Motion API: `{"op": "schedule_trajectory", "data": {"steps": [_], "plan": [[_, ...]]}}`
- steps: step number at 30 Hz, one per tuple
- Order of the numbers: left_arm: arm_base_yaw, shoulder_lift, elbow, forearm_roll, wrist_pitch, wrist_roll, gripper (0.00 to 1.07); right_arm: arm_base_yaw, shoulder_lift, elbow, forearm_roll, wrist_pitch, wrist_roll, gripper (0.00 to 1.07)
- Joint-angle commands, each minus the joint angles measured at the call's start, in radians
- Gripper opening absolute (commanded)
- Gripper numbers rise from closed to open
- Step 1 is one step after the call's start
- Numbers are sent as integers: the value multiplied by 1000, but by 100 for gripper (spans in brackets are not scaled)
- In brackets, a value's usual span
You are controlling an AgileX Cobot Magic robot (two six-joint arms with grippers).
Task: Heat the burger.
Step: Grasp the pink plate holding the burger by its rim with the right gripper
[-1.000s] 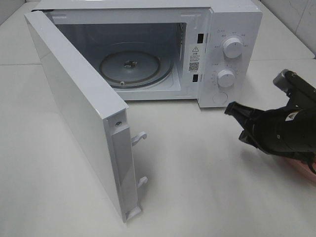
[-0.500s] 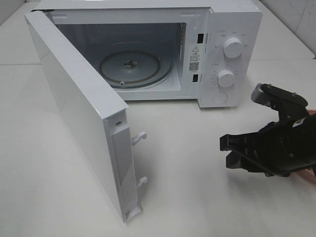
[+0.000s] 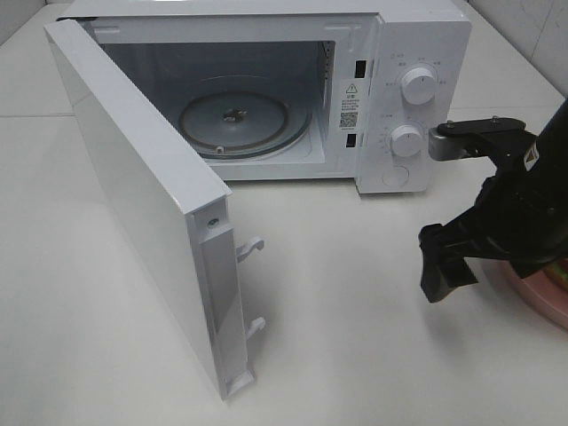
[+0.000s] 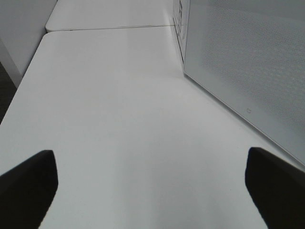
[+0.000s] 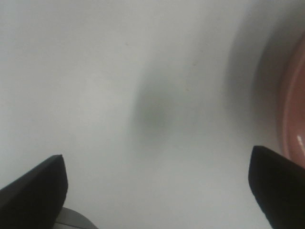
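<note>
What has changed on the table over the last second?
The right gripper opened its jaws wide and swung from pointing at the microwave to pointing down at the table, beside the pink plate. It holds nothing. The microwave, its open door and bare turntable stayed put.

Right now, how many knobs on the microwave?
2. The upper knob and the lower knob sit one above the other on the control panel at the right of the microwave. Both show fully; none looks hidden.
</note>
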Motion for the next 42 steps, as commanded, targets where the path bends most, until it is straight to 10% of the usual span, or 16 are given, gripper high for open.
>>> {"op": "schedule_trajectory", "data": {"steps": [1, 42], "plan": [[-3, -20, 2, -6, -4, -3, 102, -48, 74, -51, -38, 60, -44, 99], [-3, -20, 2, -6, -4, -3, 102, -225, 382, -133, 51, -90, -205, 99]]}}
